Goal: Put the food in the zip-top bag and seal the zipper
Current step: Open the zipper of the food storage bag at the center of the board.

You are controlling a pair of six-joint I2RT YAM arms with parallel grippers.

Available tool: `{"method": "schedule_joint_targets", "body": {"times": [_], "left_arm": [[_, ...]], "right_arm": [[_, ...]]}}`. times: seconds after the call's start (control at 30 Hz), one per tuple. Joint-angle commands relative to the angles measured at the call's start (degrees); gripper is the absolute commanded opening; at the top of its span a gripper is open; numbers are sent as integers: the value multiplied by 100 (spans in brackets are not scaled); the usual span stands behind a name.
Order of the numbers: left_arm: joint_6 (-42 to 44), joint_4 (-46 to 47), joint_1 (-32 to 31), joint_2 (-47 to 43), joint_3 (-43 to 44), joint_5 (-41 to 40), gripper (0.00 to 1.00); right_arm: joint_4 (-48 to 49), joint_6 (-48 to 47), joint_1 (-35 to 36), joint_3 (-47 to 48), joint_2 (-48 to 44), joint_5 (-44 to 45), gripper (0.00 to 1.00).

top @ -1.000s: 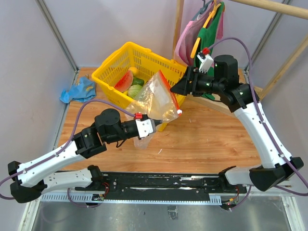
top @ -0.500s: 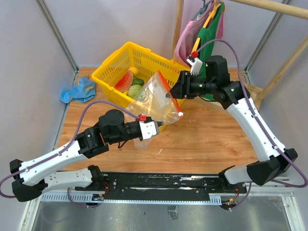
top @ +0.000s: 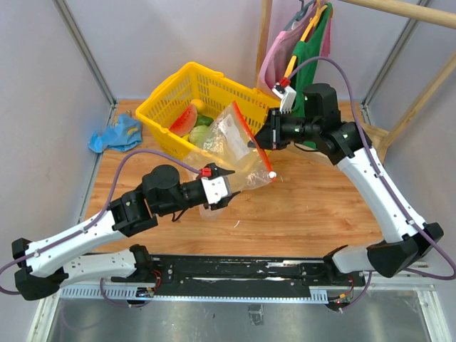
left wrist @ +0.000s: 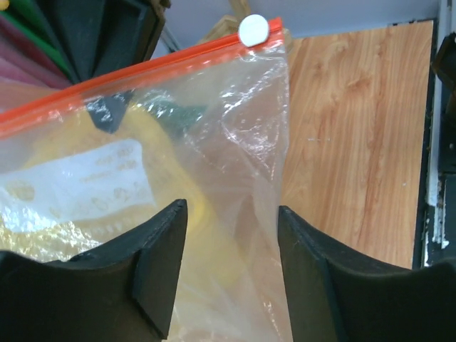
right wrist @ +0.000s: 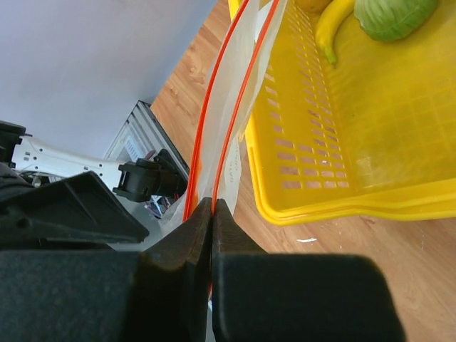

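Fingers of the right gripper (right wrist: 212, 206) press together on the zipper (left wrist: 142, 77); the left gripper (left wrist: 231, 235) stands spread, the zip-top bag (left wrist: 214, 142) between its fingers.

Left arm (top: 85, 228): stretched low, reaching forward and to the right.
Left pincer (left wrist: 231, 210): fingers spread apart.
Right arm (top: 377, 185): raised, elbow bent, wrist pointing left.
Right pincer (right wrist: 212, 203): fingers pressed together on the zipper (left wrist: 142, 77).
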Motion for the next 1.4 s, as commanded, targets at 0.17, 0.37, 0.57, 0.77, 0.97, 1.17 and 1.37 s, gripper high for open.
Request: {"method": "schedule_joint_targets", "body": {"times": [0.17,0.37,0.57,0.77,0.97,1.17,1.37], "left_arm": [[-2103,-87,-52,-593,52,-1665,72],[-4729,-781,-51,-796,115,-2658,73],[-6823,-1672,-46,-1050,95,-3129,74],[-7651,-2115,-46,-1699,11,-3440,74],[-8408,-2757,-44,-1906,-211,-3717,75],[-8544,-2725,-51,-1604,-256,-3846,75],[-8369,-2148,-47,-1159,-288,-3944,74]], "right_arm": [[-258,-1078,901,-10,-321,733,1],[-447,-1697,1821,-31,-175,1324,1],[-589,-2013,2607,-73,170,1937,1],[-529,-2091,3031,-131,299,2147,1],[-154,-1845,3059,-518,144,2689,1],[278,-1703,3062,-886,-43,3001,1],[516,-1634,3068,-1136,-88,3183,1]]}}
